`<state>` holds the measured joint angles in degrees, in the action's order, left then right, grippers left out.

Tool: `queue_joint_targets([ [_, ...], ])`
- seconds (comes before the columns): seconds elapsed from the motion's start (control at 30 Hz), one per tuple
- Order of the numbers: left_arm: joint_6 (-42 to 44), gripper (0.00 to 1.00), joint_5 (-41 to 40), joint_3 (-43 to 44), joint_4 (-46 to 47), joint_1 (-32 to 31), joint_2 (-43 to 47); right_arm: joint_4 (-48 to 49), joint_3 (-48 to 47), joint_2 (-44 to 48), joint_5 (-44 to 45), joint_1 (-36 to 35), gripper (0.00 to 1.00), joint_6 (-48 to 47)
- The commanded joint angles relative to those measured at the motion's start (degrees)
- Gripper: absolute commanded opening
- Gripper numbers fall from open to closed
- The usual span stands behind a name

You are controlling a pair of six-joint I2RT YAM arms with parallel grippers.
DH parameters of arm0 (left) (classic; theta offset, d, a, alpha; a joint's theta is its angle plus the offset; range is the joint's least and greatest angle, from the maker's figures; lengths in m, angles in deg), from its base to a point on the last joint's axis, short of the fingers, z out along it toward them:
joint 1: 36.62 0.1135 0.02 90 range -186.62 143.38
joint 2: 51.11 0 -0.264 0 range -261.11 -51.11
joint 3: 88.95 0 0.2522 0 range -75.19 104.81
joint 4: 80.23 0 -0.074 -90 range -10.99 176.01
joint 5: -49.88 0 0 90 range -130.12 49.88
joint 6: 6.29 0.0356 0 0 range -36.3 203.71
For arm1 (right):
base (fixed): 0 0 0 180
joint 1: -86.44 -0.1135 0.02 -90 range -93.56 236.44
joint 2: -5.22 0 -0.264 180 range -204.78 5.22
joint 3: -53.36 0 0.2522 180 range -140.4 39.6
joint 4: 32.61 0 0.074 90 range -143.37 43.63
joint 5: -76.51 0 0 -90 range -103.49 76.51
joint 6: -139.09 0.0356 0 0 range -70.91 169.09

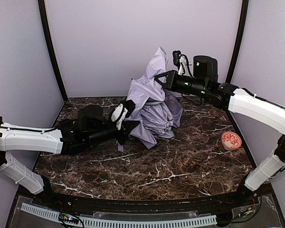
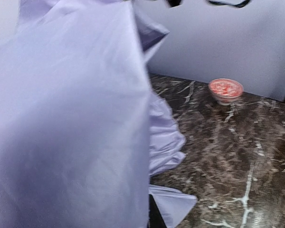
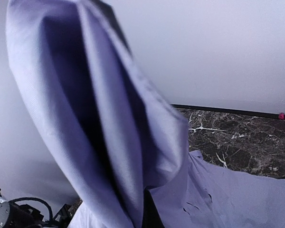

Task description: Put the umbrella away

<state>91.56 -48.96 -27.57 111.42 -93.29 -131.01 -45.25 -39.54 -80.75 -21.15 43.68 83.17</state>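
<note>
I am working the umbrella (image 1: 154, 109), held up above the table (image 1: 180, 166) well apart from the red dish (image 1: 231, 140), toward the left arm. The right fingers (image 1: 161, 78) are pinching its raised peak, and the left fingers (image 1: 128, 126) are clamping the hem farthest from the dish. I judge I should be gathering cloth inward slowly. Only the top view is showing both grips; the wrist views are showing mostly fabric.

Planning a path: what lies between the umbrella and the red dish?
Nothing: bare marble tabletop separates the umbrella from the red dish, clearest in the top view.
</note>
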Motion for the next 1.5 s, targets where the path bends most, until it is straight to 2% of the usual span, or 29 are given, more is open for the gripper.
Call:
queue_joint_targets([
  [0.0, 3.05, 0.00, 26.74, 2.15, -5.68, -1.36, 6.05, 2.40, -0.81, -2.70, -9.05, 1.54, 0.00, -3.93],
  [0.13, 3.47, 0.00, 35.60, 9.11, -14.28, -2.71, 5.47, 2.17, -1.37, -8.87, -21.46, -0.36, 0.00, -5.35],
  [0.23, 3.16, 0.00, 38.39, 11.88, -16.78, -3.44, 5.83, 1.20, -0.83, -11.66, -29.68, -2.85, 0.00, -7.84],
  [0.33, 2.65, 0.00, 38.88, 12.94, -16.87, -3.71, 5.94, 3.19, 3.27, -11.72, -33.13, -3.59, 0.00, -8.33],
  [0.53, 3.69, 0.00, 34.03, 12.53, -15.55, -3.06, 3.93, -2.91, 7.75, -14.75, -32.05, -3.00, 0.00, -14.22],
  [0.73, -3.83, 0.00, 31.83, 13.72, -15.64, 6.20, -4.84, -2.17, 10.51, -21.15, -33.75, -1.61, 0.01, -15.53],
  [0.87, -3.48, 0.00, 27.42, 12.13, -17.61, 7.73, -8.94, -2.93, 10.77, -23.70, -31.40, -0.86, 0.03, -16.26],
  [0.93, -3.98, 0.00, 26.86, 10.95, -18.10, 8.11, -10.67, -3.41, 10.98, -23.95, -29.70, -0.09, 0.07, -15.69],
  [1.07, -5.84, 0.00, 25.98, 8.41, -18.60, 8.90, -13.74, -6.68, 10.65, -22.40, -24.40, 3.22, 0.24, -14.47],
  [1.17, -6.27, 0.00, 25.82, 7.18, -17.93, 9.19, -15.68, -9.30, 11.38, -19.17, -19.34, 6.48, 0.37, -13.53],
  [1.27, -6.07, 0.00, 25.82, 7.01, -17.32, 9.82, -18.02, -12.15, 12.62, -14.12, -13.69, 7.20, 0.48, -16.74],
  [1.47, -5.38, 0.00, 28.22, 8.30, -16.20, 11.60, -22.18, -9.93, 19.81, -3.57, -20.03, 1.40, 0.70, -22.11],
])
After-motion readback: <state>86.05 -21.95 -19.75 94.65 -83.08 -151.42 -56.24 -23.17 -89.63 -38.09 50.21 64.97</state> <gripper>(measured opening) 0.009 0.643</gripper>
